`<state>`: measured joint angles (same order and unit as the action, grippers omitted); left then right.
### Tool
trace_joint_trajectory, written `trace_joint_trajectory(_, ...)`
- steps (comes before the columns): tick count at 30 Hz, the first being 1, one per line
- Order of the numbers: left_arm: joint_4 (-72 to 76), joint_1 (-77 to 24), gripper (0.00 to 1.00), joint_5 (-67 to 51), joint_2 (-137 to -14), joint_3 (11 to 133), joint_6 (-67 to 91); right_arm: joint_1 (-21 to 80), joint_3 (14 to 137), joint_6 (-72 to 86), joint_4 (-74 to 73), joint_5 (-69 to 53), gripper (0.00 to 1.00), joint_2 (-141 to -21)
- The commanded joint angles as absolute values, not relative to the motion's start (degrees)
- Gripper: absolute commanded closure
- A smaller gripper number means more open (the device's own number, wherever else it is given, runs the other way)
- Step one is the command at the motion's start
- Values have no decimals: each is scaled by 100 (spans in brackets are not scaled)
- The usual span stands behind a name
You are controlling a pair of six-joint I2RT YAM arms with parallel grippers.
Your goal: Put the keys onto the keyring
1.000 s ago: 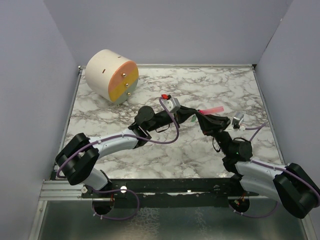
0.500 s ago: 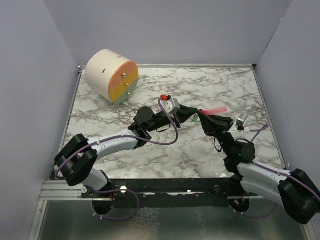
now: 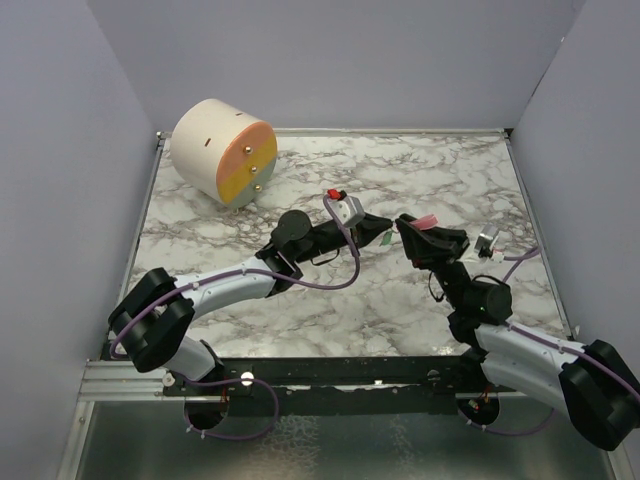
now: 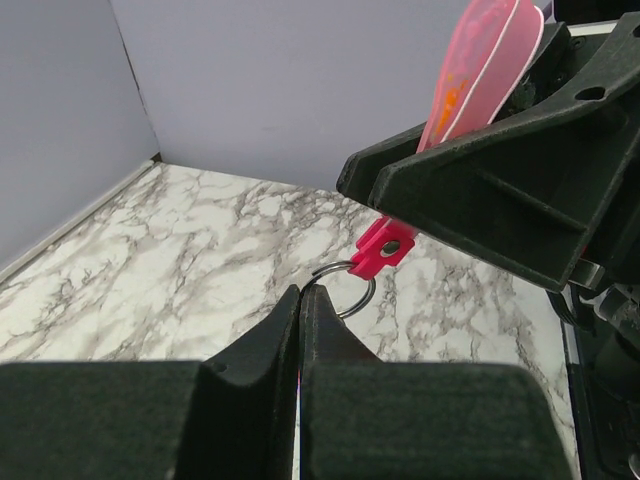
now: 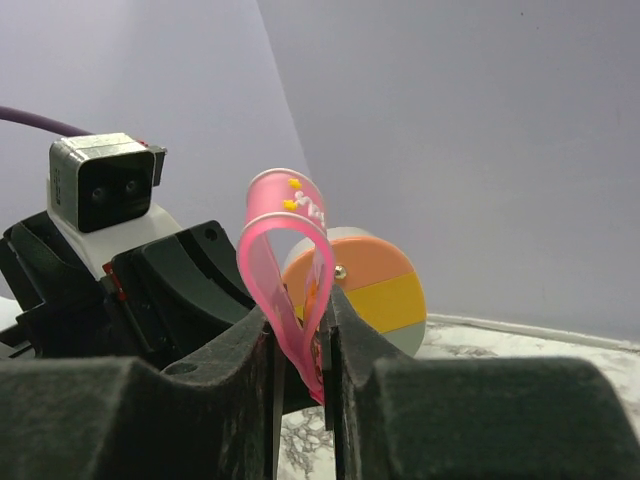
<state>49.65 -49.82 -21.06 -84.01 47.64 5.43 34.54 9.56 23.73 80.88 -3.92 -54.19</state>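
The keyring's silvery ring (image 4: 364, 297) hangs in the air from a red clip (image 4: 384, 247) on the pink strip (image 4: 480, 60). My right gripper (image 5: 303, 320) holds that strip (image 5: 285, 260) as a folded loop, its jaws slightly apart and touching both sides. My left gripper (image 4: 302, 290) is shut, its tips touching the ring's near edge. From above, the green key (image 3: 385, 240) shows at the left gripper's (image 3: 381, 236) tip, facing the right gripper (image 3: 406, 227). In the left wrist view the key is hidden between the jaws.
A white cylinder (image 3: 222, 150) with an orange and yellow face lies at the back left of the marble table (image 3: 300, 300); it also shows behind the pink loop as the striped disc (image 5: 385, 290). Grey walls surround the table.
My right gripper has risen a little, and less of the pink strip shows beyond it. Its jaws have eased apart a little. The left arm has barely moved.
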Motion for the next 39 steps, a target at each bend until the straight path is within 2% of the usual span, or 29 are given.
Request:
trace_joint_trajectory(1, 4764, -4960, 100, -1970, -8263, 5029, 406, 3489, 1168, 2403, 7955, -277, 81, -5374)
trace_joint_trajectory(7, 4402, -4965, 100, -1889, -8208, 5179, 289, 3489, 1339, 2382, 7165, -234, 76, -5210)
trace_joint_trajectory(20, 3452, -4966, 100, -1714, -8074, 5483, 13, 3489, 1834, 2065, 5011, 44, 76, -4540)
trace_joint_trajectory(30, 2924, -4963, 100, -1710, -8027, 5719, -17, 3489, 2052, 2003, 4354, -136, 77, -4697)
trace_joint_trajectory(39, 2715, -4965, 100, -1700, -8004, 5791, -83, 3488, 2005, 2022, 4320, -97, 86, -4710)
